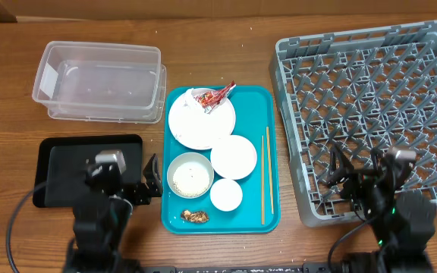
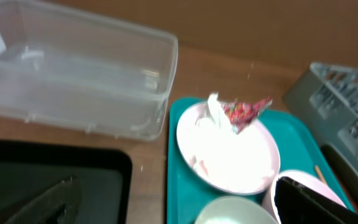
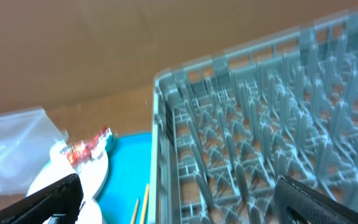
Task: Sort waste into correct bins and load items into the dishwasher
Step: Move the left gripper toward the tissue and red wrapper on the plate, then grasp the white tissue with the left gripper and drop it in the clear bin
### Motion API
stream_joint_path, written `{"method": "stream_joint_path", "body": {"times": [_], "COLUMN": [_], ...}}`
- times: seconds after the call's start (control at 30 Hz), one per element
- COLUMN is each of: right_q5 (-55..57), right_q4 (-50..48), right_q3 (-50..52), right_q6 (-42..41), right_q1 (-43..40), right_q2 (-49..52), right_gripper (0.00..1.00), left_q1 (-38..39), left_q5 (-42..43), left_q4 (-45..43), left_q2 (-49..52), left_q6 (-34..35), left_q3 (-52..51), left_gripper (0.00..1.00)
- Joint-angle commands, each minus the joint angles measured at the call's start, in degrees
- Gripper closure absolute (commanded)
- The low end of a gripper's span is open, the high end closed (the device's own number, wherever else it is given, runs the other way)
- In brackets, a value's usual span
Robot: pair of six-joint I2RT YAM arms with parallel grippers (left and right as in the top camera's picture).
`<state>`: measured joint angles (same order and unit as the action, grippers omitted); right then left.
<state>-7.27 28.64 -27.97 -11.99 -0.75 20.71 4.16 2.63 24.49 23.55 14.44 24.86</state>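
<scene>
Overhead, the red wrapper [image 1: 217, 95] lies on the large plate [image 1: 201, 121] at the far end of the teal tray [image 1: 260, 102], well beyond the left gripper [image 1: 149, 182], jaws spread, empty; the right gripper [image 1: 355, 171], equally wide and empty, hovers at the near edge of the dish rack [image 1: 370, 91]; left wrist, red wrapper [image 2: 244, 112] straight ahead on its plate; right wrist, red wrapper [image 3: 89, 147] off to the left, dish rack [image 3: 260, 124] ahead.

1. The overhead view gives me even, soft light. The wooden table [image 1: 226, 30] reads warm, and the shadows beside the dish rack [image 1: 281, 91] are faint.
2. I see pale sheen on the clear plastic container [image 1: 101, 82], and the white plate [image 1: 196, 125] looks nearly washed out.
3. My left wrist view is soft and smeared, and the red wrapper [image 2: 244, 112] has no crisp edge.
4. My right wrist view is blurred too, with the rack's grid streaky throughout.
</scene>
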Motion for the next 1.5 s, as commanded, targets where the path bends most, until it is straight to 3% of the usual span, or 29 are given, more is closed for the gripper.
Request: {"method": "stream_joint_path", "body": {"times": [0.0,0.23,0.37,0.5,0.6,0.87,1.03,1.33,1.4,1.47], "right_q5": [-0.3,-0.3,-0.3,-0.3,-0.3,-0.3,-0.3,-0.3,-0.3,-0.3], "right_q4": [5.1,22.2,26.3,26.8,26.8,26.9,27.3,27.7,27.7,27.7], "right_q3": [-8.8,-25.1,-29.2,-29.4,-29.4,-29.4,-29.4,-29.4,-29.4,-29.4], "right_q6": [-0.2,1.3,1.7,1.7,1.7,1.7,1.7,1.7,1.7,1.7], "right_q1": [-0.2,-0.2,-0.2,-0.2,-0.2,-0.2,-0.2,-0.2,-0.2,-0.2], "right_q2": [7.8,23.3,27.6,27.9,27.9,27.9,27.9,27.9,27.9,27.9], "right_gripper": [0.0,0.0,0.0,0.0,0.0,0.0,0.0,0.0,0.0,0.0], "left_q1": [0.3,0.3,0.3,0.4,1.8,10.2,15.3,17.3,17.3,17.3], "left_q5": [3.5,4.1,4.4,8.2,10.4,6.2,-0.8,-7.6,-7.6,-7.6], "left_q4": [4.7,30.3,36.4,31.9,24.3,11.8,5.7,0.7,0.4,0.5], "left_q2": [10.6,30.3,36.6,40.0,44.0,57.9,67.5,81.2,83.2,84.7], "left_q6": [-2.7,-3.5,-3.9,-3.9,-3.9,-4.2,-4.2,-4.2,-4.2,-4.2], "left_q3": [11.1,34.8,40.6,40.8,40.8,40.9,40.9,40.9,40.9,40.9], "left_gripper": [0.0,0.0,0.0,0.0,0.07,0.11,0.11,0.13,0.16,0.25]}}
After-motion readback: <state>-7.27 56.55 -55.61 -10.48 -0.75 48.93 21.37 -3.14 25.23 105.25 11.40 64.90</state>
